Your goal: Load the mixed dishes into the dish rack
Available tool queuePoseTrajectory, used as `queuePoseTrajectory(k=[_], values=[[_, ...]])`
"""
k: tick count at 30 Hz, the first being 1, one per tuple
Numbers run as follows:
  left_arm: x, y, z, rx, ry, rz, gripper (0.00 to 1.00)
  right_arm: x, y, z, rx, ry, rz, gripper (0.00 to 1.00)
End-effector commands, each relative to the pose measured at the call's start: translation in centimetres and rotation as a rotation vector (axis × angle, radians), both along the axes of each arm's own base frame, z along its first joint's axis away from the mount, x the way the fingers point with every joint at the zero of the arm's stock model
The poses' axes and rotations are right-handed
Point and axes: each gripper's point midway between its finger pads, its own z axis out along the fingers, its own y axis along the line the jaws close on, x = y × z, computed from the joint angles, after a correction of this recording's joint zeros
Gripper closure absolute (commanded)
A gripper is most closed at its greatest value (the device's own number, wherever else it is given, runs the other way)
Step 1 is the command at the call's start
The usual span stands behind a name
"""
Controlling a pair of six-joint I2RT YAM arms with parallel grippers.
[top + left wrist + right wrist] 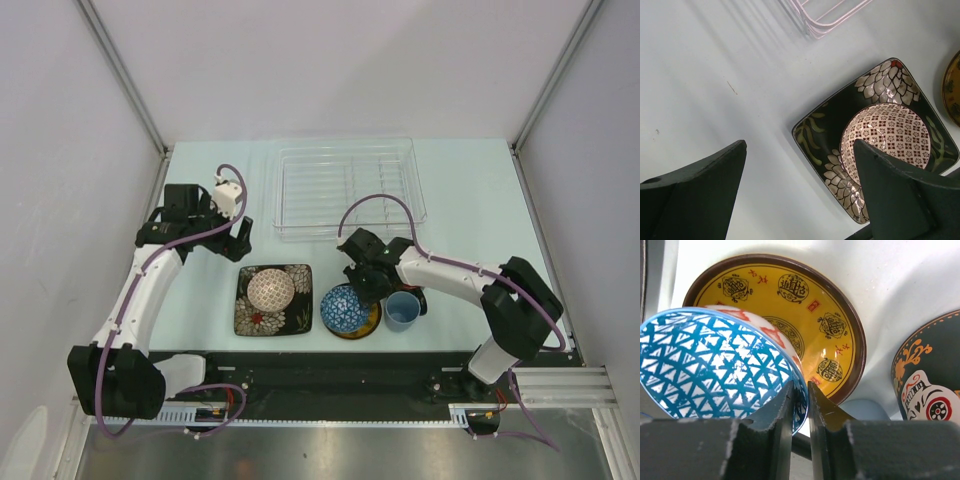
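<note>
My right gripper [365, 285] is shut on the rim of the blue mosaic bowl [345, 308], which is tilted over the round yellow dark-rimmed plate [372, 324]. In the right wrist view, the gripper [800, 390] pinches the bowl [715, 365] above the plate [805, 305]. The light blue cup [402, 311] stands just right of them. A dark cup with a skull motif [927, 385] is beside it. My left gripper [235, 240] is open and empty above the table [800, 145]. It is behind the black square floral plate [248, 312], which carries the small pinkish-white bowl [271, 289]. The clear dish rack [348, 185] is empty.
The rack's near corner shows in the left wrist view [825, 20], with the black plate [815, 135] and the patterned bowl [887, 132] below it. White walls enclose the table on three sides. A black rail [330, 375] runs along the near edge.
</note>
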Motion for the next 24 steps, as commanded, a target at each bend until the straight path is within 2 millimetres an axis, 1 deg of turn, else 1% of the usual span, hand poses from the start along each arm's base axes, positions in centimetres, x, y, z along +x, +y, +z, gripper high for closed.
queuePoseTrajectory(k=[1, 6, 7, 8, 9, 10, 12, 13, 14, 15, 16, 17, 18, 19, 20, 21, 22, 23, 24], values=[[1.2, -0.3, 1.3, -0.013, -0.059, -0.001, 0.07, 0.4, 0.3, 0.3, 0.029, -0.001, -0.011, 0.80], [1.2, -0.2, 1.4, -0.012, -0.064, 0.001, 0.07, 0.1, 0.5, -1.0, 0.015, 0.036, -0.008, 0.80], [1.2, -0.3, 1.5, -0.011, -0.066, -0.001, 0.07, 0.1, 0.6, -1.1, 0.017, 0.039, -0.007, 0.86], [1.2, -0.2, 1.5, -0.009, -0.066, 0.002, 0.07, 0.3, 0.8, -1.2, 0.021, 0.035, -0.015, 0.94], [1.2, -0.2, 1.5, -0.008, -0.066, 0.001, 0.07, 0.5, 0.9, -1.0, 0.026, 0.024, -0.019, 1.00], [1.2, -0.2, 1.4, -0.005, -0.066, 0.001, 0.07, 1.0, 0.8, -0.7, 0.023, 0.002, -0.028, 1.00], [1.3, -0.2, 1.4, -0.003, -0.068, -0.001, 0.07, 2.1, 0.9, 0.7, 0.025, -0.057, -0.035, 1.00], [1.4, -0.2, 1.4, -0.002, -0.072, 0.000, 0.07, 4.0, 1.2, 2.5, 0.022, -0.139, -0.060, 1.00], [1.6, -0.1, 1.4, -0.002, -0.073, 0.003, 0.07, 4.6, 0.9, 3.6, 0.004, -0.169, -0.068, 1.00], [1.8, -0.1, 1.5, -0.001, -0.081, 0.005, 0.07, 5.6, 1.1, 5.3, 0.004, -0.215, -0.069, 1.00], [2.0, -0.2, 1.6, -0.003, -0.085, 0.005, 0.07, 7.0, 0.6, 6.8, -0.031, -0.285, -0.098, 1.00], [2.2, -0.2, 1.7, -0.010, -0.086, 0.007, 0.07, 8.5, 1.1, 10.3, -0.020, -0.349, -0.115, 1.00], [2.5, -0.4, 1.8, -0.017, -0.090, 0.006, 0.07, 9.4, 1.0, 12.2, -0.032, -0.397, -0.131, 1.00], [2.8, -0.5, 2.0, -0.025, -0.093, 0.005, 0.07, 10.8, 0.1, 13.6, -0.094, -0.465, -0.170, 1.00], [3.1, -0.7, 1.9, -0.036, -0.081, 0.008, 0.07, 12.1, 0.2, 17.6, -0.084, -0.533, -0.201, 1.00], [3.2, -0.9, 2.1, -0.051, -0.077, 0.004, 0.07, 12.9, -0.4, 19.1, -0.119, -0.577, -0.230, 1.00], [3.6, -1.1, 2.4, -0.062, -0.078, 0.008, 0.07, 14.7, -1.7, 20.4, -0.213, -0.653, -0.290, 1.00], [3.7, -1.2, 2.3, -0.072, -0.065, 0.010, 0.07, 15.6, -2.5, 23.5, -0.240, -0.718, -0.335, 1.00], [3.9, -1.4, 2.4, -0.083, -0.063, 0.009, 0.07, 16.5, -3.4, 25.2, -0.296, -0.784, -0.384, 1.00]])
